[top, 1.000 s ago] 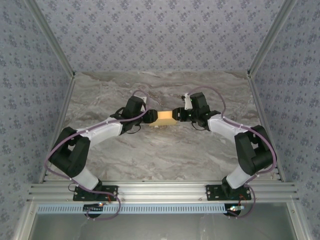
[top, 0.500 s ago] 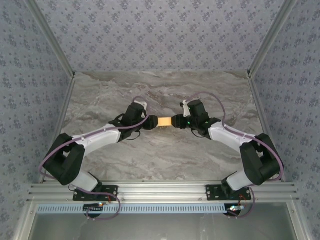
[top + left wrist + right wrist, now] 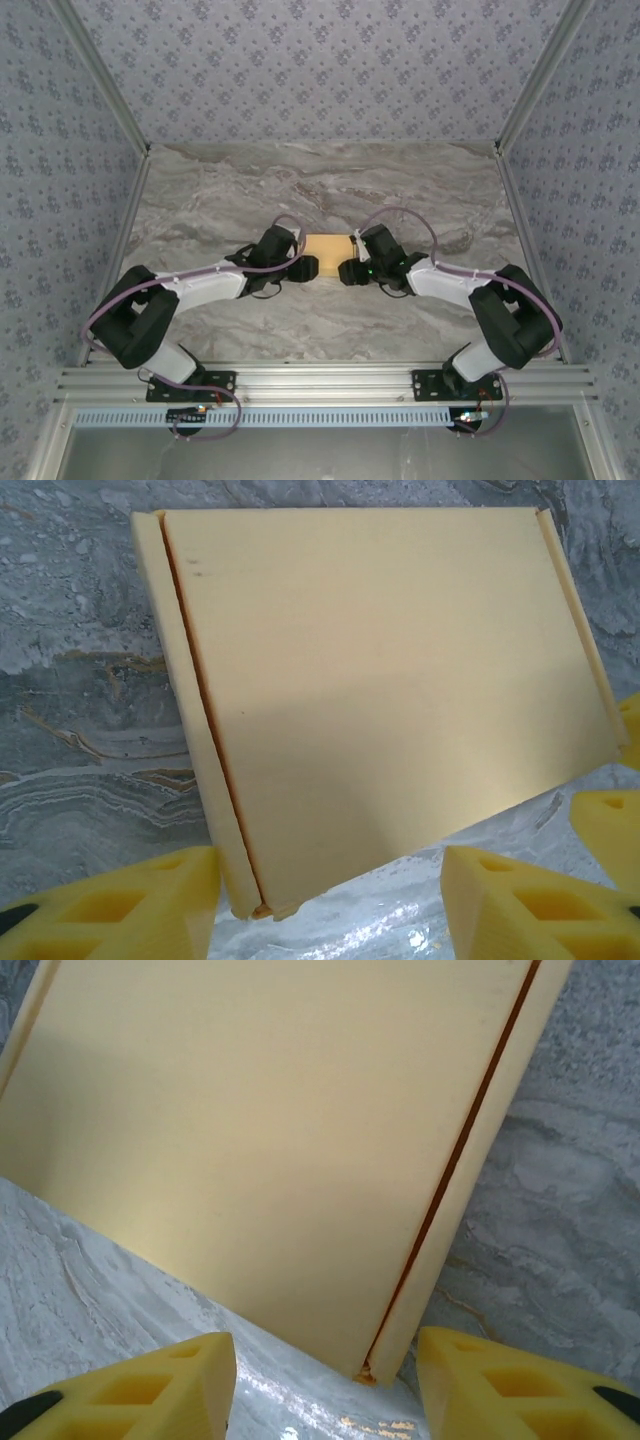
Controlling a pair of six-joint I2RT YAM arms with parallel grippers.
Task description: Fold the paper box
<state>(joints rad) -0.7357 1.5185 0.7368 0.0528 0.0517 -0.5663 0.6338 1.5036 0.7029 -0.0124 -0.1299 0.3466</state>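
The paper box [image 3: 328, 250] lies on the marble table as a closed, pale yellow-orange slab between my two grippers. In the left wrist view the paper box [image 3: 380, 670] has a side seam on its left, and its near corner points between the yellow fingers [image 3: 130, 905]. My left gripper [image 3: 330, 915] is open and grips nothing. The right wrist view has the paper box [image 3: 260, 1120] with its seam on the right and a corner just ahead of my right gripper [image 3: 325, 1395], which is also open. From above, the left gripper [image 3: 306, 268] and right gripper [image 3: 349, 272] flank the box's near edge.
Grey-veined marble table [image 3: 330, 320] stretches all round the box. Patterned walls enclose it at the left, right and back. An aluminium rail [image 3: 320, 382] carrying both arm bases runs along the near edge.
Both grippers have opened wider and drawn back toward the near side. The box, held up between them a second ago, now lies flat on the table.
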